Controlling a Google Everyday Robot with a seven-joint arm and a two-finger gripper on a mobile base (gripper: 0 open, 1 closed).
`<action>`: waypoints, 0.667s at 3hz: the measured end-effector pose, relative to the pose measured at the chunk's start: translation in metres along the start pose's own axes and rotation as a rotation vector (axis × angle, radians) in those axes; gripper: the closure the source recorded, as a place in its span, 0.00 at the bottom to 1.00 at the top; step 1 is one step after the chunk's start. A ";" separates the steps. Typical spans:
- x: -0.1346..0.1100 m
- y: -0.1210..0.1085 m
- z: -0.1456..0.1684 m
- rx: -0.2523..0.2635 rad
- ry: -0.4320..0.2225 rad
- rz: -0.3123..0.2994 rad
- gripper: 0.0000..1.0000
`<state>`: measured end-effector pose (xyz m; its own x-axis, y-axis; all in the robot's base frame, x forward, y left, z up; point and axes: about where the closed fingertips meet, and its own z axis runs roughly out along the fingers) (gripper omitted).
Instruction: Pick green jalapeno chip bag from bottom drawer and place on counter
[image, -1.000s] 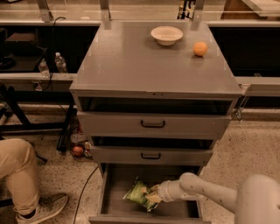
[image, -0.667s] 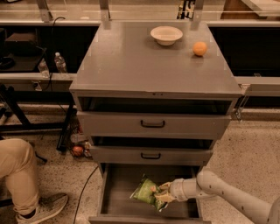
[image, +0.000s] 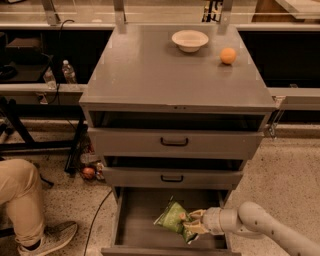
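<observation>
Bag (image: 172, 218) between fingers (image: 195, 228), within bottom drawer (image: 139, 220)

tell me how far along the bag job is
Done: the drawer is open, and the gripper, rising out of it, has its fingers closed on the bag. In hand: the bag hangs tilted in the grip, inside the drawer. Left: raise it and set it on the counter, where a bowl and an orange sit.
</observation>
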<state>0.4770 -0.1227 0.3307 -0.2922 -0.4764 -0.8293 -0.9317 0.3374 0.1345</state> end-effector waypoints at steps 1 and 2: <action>-0.036 0.020 -0.052 0.084 -0.066 -0.089 1.00; -0.074 0.031 -0.097 0.150 -0.121 -0.168 1.00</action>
<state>0.4484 -0.1561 0.4489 -0.0993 -0.4387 -0.8931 -0.9199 0.3826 -0.0856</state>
